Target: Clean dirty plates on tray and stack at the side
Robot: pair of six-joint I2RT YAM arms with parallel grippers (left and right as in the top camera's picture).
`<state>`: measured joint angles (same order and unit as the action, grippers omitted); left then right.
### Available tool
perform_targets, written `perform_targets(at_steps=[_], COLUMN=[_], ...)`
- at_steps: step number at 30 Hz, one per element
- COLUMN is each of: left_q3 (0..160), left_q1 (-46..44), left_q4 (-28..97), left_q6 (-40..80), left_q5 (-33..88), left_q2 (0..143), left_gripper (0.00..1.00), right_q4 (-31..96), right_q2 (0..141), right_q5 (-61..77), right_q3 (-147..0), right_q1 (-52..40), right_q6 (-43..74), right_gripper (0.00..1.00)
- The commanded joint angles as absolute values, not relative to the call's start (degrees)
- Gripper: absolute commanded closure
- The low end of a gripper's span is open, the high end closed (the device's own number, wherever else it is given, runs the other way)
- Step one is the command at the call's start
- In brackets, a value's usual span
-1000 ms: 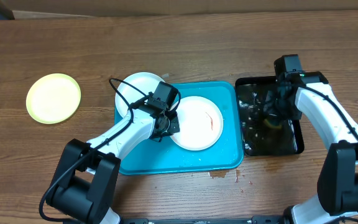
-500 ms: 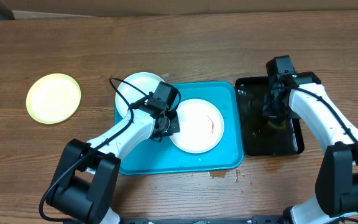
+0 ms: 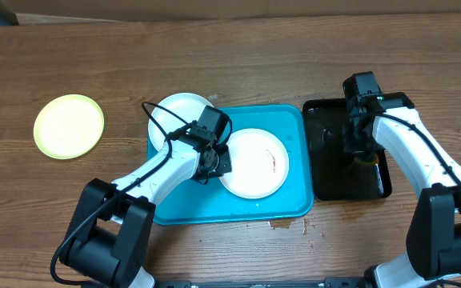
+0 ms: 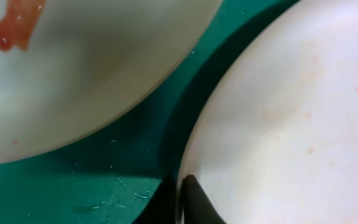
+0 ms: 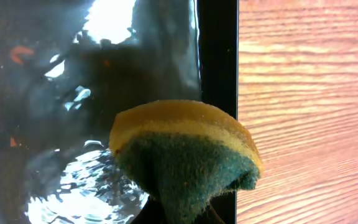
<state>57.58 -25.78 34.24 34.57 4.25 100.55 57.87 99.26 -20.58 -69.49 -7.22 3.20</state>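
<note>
The turquoise tray lies mid-table. A white plate with a red smear rests in it and shows in the left wrist view. A second white plate sits over the tray's back left corner. My left gripper is shut on the first plate's rim, its fingers either side of the edge. A pale green-rimmed plate lies on the table far left. My right gripper is shut on a yellow and green sponge over the black tray.
The narrow black tray holds water and stands right of the turquoise tray; its right rim borders bare wood. Small reddish drips lie on the table by the turquoise tray's front edge.
My right gripper has shifted the sponge slightly right inside the black tray, and the water has calmed. The left arm and the other plates have not moved, but the plate at my left gripper has shifted slightly to the front.
</note>
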Motion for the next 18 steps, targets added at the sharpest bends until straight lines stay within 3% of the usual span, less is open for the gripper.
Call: perform_targets(at_steps=[1, 5, 12, 13, 14, 15, 18], left_q3=[57.3, 57.3, 57.3, 57.3, 57.3, 57.3, 57.3], left_q1=[-26.1, -26.2, -26.3, -26.3, -26.3, -26.3, -26.3], left_q4=[34.5, 34.9, 33.6, 33.3, 33.1, 33.0, 33.0], left_q6=[34.7, 34.7, 34.9, 34.9, 34.9, 34.9, 34.7], left_q5=[5.1, 7.2, 8.4, 8.3, 8.2, 8.2, 8.2], left_q2=[101.0, 101.0, 101.0, 101.0, 101.0, 101.0, 101.0], left_gripper=[0.96, 0.93, 0.73, 0.76, 0.9, 0.96, 0.96], right_q4=[56.9, 57.5, 56.9, 56.7, 56.4, 56.4, 57.4], right_q2=[97.1, 97.1, 97.1, 97.1, 97.1, 97.1, 97.1], right_q5=[-22.0, -22.0, -22.0, -22.0, -21.9, -21.3, -17.7], right_q3=[-71.0, -71.8, -72.8, -72.8, -72.8, -72.9, -74.8], right_q1=[-7.4, -7.7, -9.8, -10.0, -10.0, -10.2, -10.9], right_q6=[0.2, -4.3, -6.3, -6.2, -6.1, -6.0, -4.9], right_gripper=[0.96, 0.96, 0.96, 0.96, 0.96, 0.96, 0.96])
